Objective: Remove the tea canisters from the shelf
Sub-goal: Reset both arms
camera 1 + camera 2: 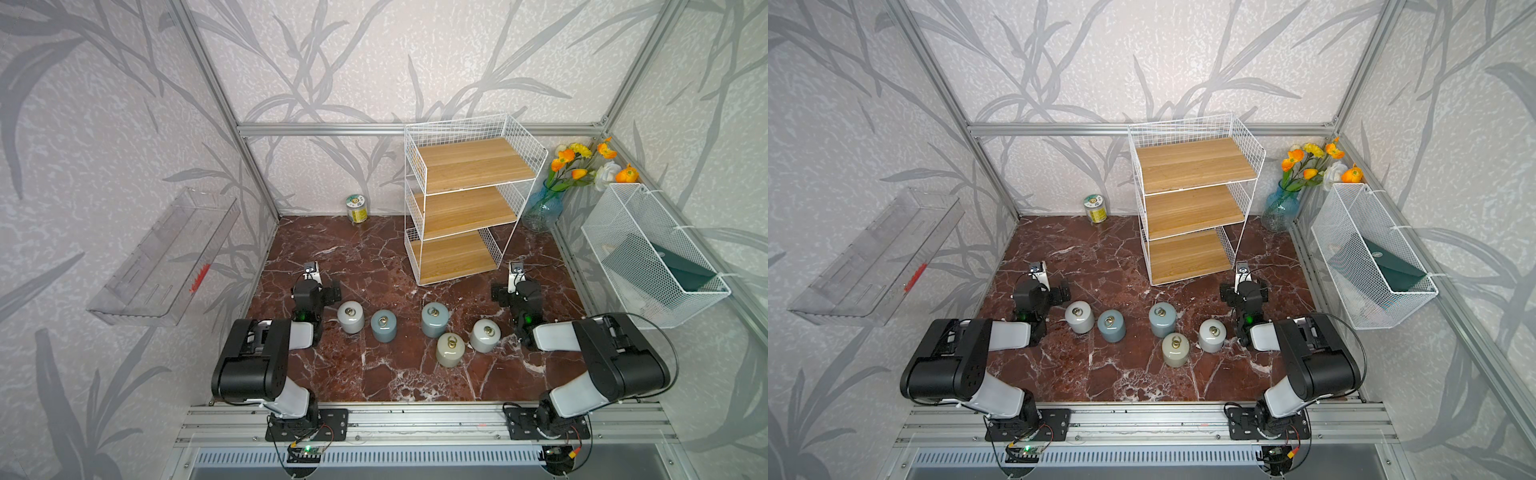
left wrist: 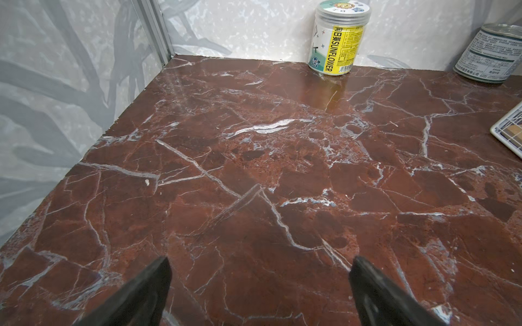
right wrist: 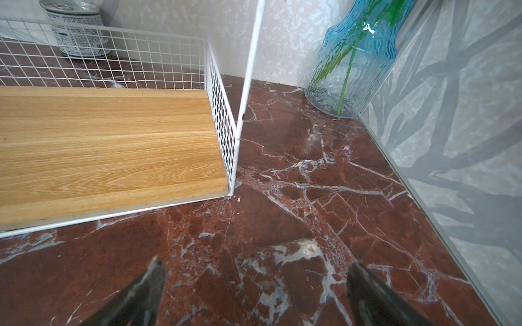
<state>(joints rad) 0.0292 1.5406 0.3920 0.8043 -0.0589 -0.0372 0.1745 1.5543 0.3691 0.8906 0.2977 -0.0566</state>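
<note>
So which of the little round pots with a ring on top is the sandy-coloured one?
The beige ceramic canister, the one standing closest to the robot's aluminium base rail. The rest are blue-grey or off-white.

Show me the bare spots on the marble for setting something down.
Free: the back left, between the labelled tin and the shelf; the front strip between the tea canisters and the rail. Crowded: the canister row in the middle.

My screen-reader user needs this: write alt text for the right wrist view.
The right gripper is open and empty over the red marble tabletop, near a front corner of the shelf, whose bottom wooden board is bare. A blue glass vase with green stems stands in the far corner; a labelled tin shows behind the shelf's wire grid.
</note>
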